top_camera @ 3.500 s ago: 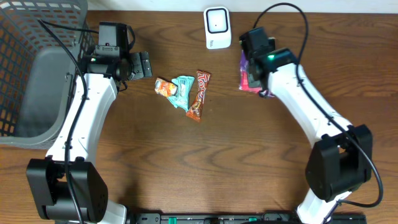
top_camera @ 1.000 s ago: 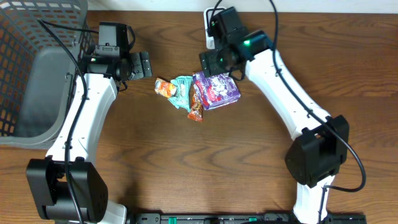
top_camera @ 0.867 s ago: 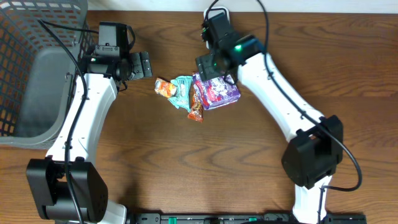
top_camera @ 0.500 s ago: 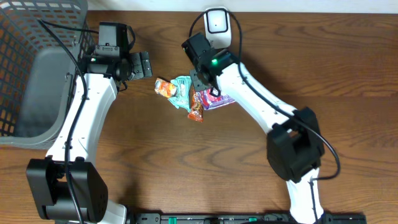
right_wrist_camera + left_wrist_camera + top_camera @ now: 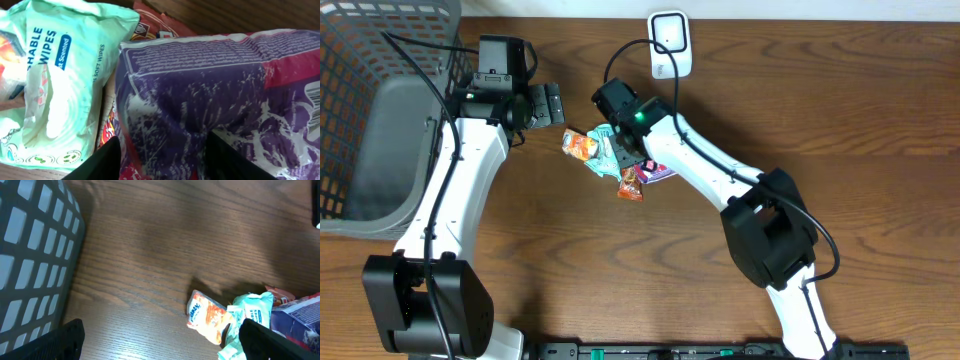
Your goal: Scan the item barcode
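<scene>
Although the purple packet (image 5: 200, 100) lies mid-table between the fingers of your right gripper (image 5: 165, 150), overlapping the wipes pack (image 5: 55, 75), you cannot tell if it is clamped. You have the scanner (image 5: 670, 44) at the far edge, bare table (image 5: 820, 120) right of it, and the left gripper (image 5: 165, 340) spread wide beside the basket (image 5: 30, 255).

A grey mesh basket (image 5: 355, 110) stands at the left edge of the brown wooden worktop (image 5: 620, 270).

Even overhead light; soft shadows on the table (image 5: 880, 150); left wrist view sharp; purple packet (image 5: 210, 90) faintly glossy.
</scene>
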Tool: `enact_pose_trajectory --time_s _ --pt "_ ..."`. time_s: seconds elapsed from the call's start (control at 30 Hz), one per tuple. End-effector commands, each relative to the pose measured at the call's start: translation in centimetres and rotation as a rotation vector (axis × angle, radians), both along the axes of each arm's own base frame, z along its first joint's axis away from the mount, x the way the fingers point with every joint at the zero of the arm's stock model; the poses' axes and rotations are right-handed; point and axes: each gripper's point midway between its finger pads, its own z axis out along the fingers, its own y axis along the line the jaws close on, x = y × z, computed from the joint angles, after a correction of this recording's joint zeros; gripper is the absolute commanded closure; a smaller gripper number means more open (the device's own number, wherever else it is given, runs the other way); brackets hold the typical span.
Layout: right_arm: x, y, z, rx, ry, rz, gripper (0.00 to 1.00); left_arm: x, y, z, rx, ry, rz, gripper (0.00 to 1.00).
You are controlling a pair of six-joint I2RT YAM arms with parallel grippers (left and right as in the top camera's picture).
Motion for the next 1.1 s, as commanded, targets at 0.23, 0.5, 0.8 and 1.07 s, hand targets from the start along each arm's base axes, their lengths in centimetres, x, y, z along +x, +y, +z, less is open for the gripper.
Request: enact_pose_trajectory --time_s 0.23,0.5,0.8,1.07 --pt "0.3 -2.7 -0.1 -0.245 -0.118 -0.037 0.43 -0.1 0.4 -0.5 0.014 0.014 0.002 0.02" --pt "0.3 -2.5 0.0 -0.243 -0.129 -0.040 0.31 -0.1 0.4 -0.5 0.014 0.014 0.002 0.02" --pt "1.3 -1.5 1.9 -0.195 -0.170 -0.047 0.24 -0.1 0.4 -0.5 0.014 0.014 0.002 0.02" --pt "0.7 -0.2 2.2 -0.134 -0.123 -0.012 0.34 -0.1 0.4 -0.5 0.014 0.014 0.002 0.02"
